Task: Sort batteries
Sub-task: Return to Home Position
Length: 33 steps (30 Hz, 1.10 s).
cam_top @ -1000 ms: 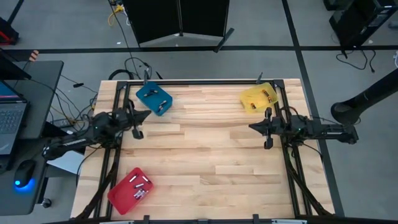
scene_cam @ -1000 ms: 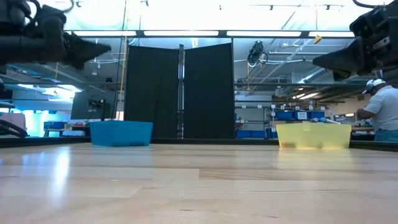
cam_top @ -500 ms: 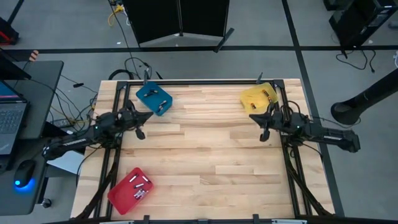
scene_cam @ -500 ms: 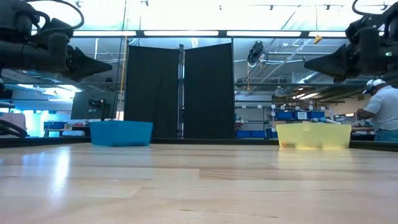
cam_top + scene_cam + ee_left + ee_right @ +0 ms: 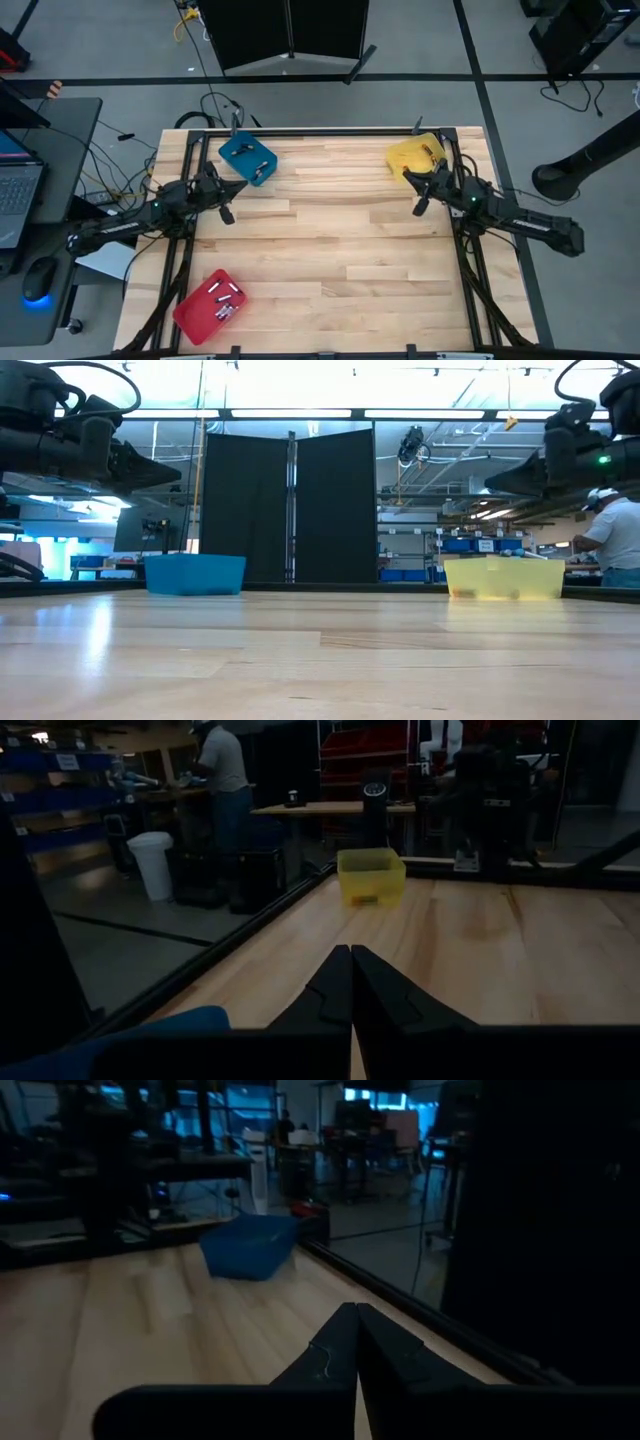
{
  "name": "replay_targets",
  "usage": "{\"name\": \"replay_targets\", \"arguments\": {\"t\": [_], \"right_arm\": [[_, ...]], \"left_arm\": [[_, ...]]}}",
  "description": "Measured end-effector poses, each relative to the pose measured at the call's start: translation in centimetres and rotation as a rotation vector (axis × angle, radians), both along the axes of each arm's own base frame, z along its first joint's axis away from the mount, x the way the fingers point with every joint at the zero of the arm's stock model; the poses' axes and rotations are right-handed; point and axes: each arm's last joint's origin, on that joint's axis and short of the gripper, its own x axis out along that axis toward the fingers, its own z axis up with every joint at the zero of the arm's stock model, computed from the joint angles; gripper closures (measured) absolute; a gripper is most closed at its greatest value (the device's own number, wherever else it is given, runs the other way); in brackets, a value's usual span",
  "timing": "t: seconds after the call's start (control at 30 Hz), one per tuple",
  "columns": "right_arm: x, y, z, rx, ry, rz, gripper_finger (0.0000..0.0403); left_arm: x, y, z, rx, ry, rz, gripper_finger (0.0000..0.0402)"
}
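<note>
Three coloured trays stand on the wooden table: a blue tray (image 5: 247, 158) at the far left, a yellow tray (image 5: 415, 155) at the far right and a red tray (image 5: 210, 303) at the near left. Small batteries lie in the red tray (image 5: 228, 294), the blue tray (image 5: 259, 167) and the yellow tray (image 5: 431, 152). My left gripper (image 5: 238, 183) hangs shut above the table just near of the blue tray, pointing level. My right gripper (image 5: 405, 176) hangs shut just near of the yellow tray. Both hold nothing.
The black frame rails (image 5: 320, 130) run along the table's far and side edges. The table's middle (image 5: 330, 240) is bare wood. A person (image 5: 615, 535) stands in the room beyond the right side. A desk with a laptop (image 5: 20, 190) is left of the table.
My right gripper has swung toward the table's far edge and now points at the yellow tray's near side, about as high as before. My left gripper has tipped down to level near the blue tray. Both have stayed shut.
</note>
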Motion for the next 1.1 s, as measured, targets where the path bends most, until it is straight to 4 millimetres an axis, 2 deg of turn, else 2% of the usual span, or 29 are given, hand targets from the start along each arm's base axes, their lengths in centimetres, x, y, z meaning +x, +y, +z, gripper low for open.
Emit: {"name": "replay_targets", "arguments": {"t": [0.37,1.1], "right_arm": [[0.10,-0.19,-0.21,0.082,-0.020,-0.015,0.0378],[0.10,-0.18,-0.19,0.069,-0.015,-0.012,0.0375]], "left_arm": [[0.00,0.00,0.01,-0.043,-0.022,0.001,0.0391],[0.00,0.01,0.01,-0.065,-0.033,0.001,0.0391]]}}
